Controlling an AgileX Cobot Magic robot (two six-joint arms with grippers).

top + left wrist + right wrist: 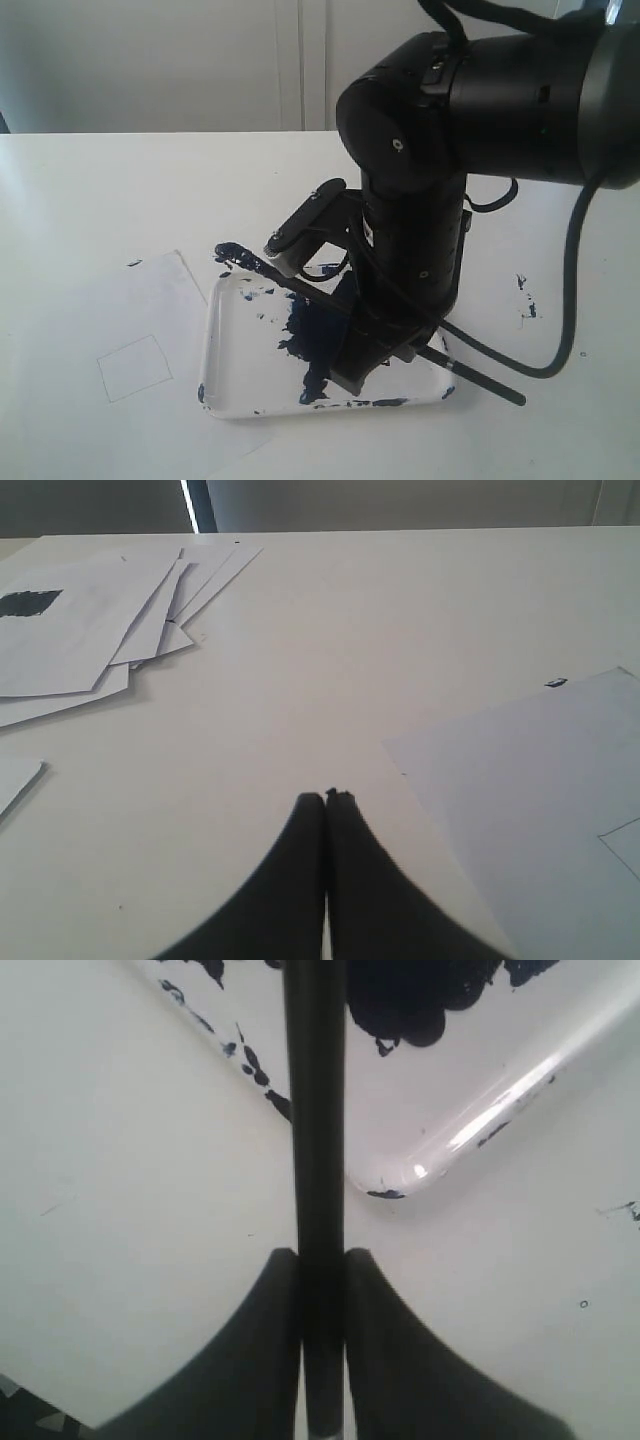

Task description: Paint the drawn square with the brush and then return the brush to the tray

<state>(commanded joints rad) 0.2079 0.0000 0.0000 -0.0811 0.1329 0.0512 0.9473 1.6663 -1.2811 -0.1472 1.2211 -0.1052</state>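
The brush (290,283) slants across the tray (225,400), its paint-coated tip (228,252) over the tray's far left corner and its tail (500,390) past the near right corner. In the right wrist view my right gripper (320,1255) is shut on the brush's black handle (315,1110), just outside the tray's rim (500,1100). The drawn square (135,367) is blank on the paper sheet (90,320) left of the tray. My left gripper (326,798) is shut on nothing, high over the table beside that sheet (540,780). It does not show in the exterior view.
The right arm (420,200) towers over the tray and hides much of the paint blotch (310,335). Paint flecks (525,300) mark the table to the right, and a black cable (572,300) loops there. A loose pile of sheets (110,620), one with a dark painted square (30,602), lies farther off.
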